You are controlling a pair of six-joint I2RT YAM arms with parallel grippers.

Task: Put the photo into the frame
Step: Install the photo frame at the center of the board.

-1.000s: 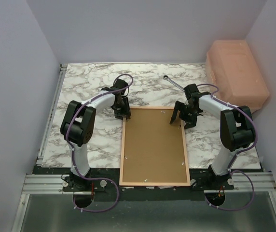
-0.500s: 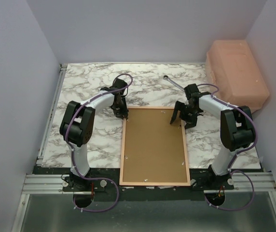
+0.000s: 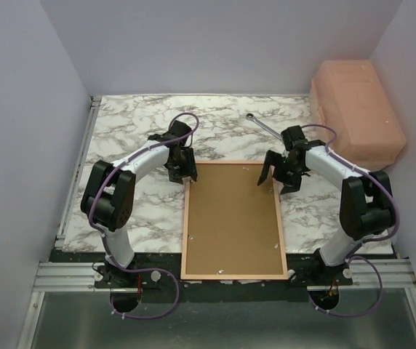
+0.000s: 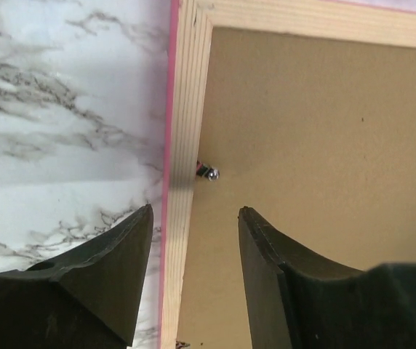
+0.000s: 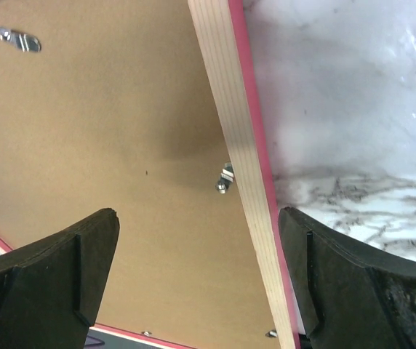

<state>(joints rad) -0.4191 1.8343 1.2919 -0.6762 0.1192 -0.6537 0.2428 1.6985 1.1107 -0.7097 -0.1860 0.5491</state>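
The frame (image 3: pixel 185 225) lies face down on the marble table, pale wood rails up, with a thin pink edge showing. A brown fibreboard backing panel (image 3: pixel 231 218) fills it. The photo is hidden. My left gripper (image 3: pixel 182 174) hovers at the frame's far left corner. It is open and astride the left rail (image 4: pixel 186 131), next to a small metal tab (image 4: pixel 208 172). My right gripper (image 3: pixel 277 182) stands wide open over the far right corner. The right rail (image 5: pixel 226 94) and another tab (image 5: pixel 225 178) lie between its fingers. Neither gripper holds anything.
A metal wrench (image 3: pixel 262 125) lies on the table beyond the right gripper. A large salmon-coloured box (image 3: pixel 357 109) fills the back right corner. The frame's near end reaches past the table's front edge between the arm bases.
The left jaws narrowed, then spread again, and that gripper shifted slightly at the corner. The right jaws opened a little wider and the right elbow swung outward. The frame has not moved.
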